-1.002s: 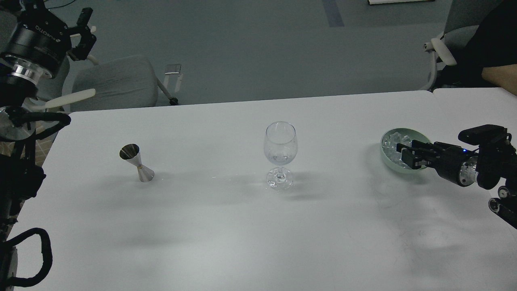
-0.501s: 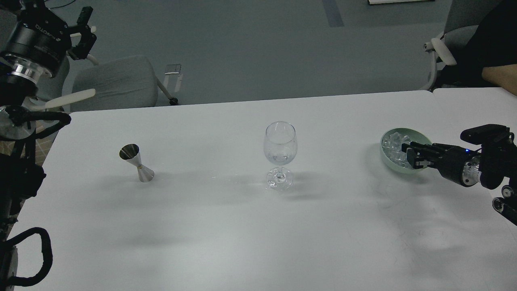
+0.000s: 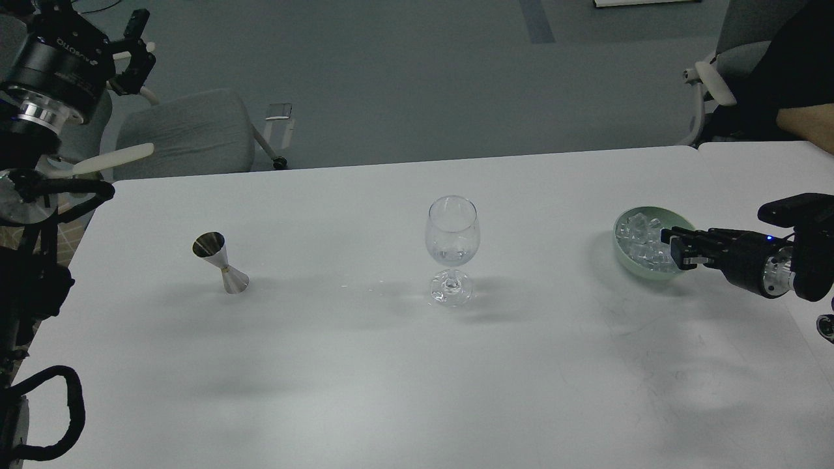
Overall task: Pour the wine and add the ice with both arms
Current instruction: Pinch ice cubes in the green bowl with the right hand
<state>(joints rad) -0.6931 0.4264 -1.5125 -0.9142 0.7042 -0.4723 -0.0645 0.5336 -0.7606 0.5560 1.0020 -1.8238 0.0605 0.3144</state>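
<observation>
A clear wine glass (image 3: pixel 452 241) stands upright at the table's middle. Glassy glints show low in its bowl; I cannot tell whether they are ice. A steel jigger (image 3: pixel 221 262) stands to its left. A pale green bowl (image 3: pixel 627 260) at the right holds several clear ice chunks (image 3: pixel 638 238). My right gripper (image 3: pixel 675 248) reaches in from the right, slanting down, with its fingertips over the bowl's right rim. Its dark fingers blur together, so any hold is unclear. My left gripper (image 3: pixel 138 45) is raised at the far upper left, off the table, fingers apart and empty.
The white table (image 3: pixel 391 365) has its far edge behind the glass. A grey chair (image 3: pixel 189 133) stands beyond the left corner and another chair (image 3: pixel 723 71) beyond the right. A second white tabletop (image 3: pixel 769 163) adjoins at the right.
My right gripper has drawn back to the right, from over the ice in the bowl to the bowl's right rim. The left arm, glass and jigger have not moved.
</observation>
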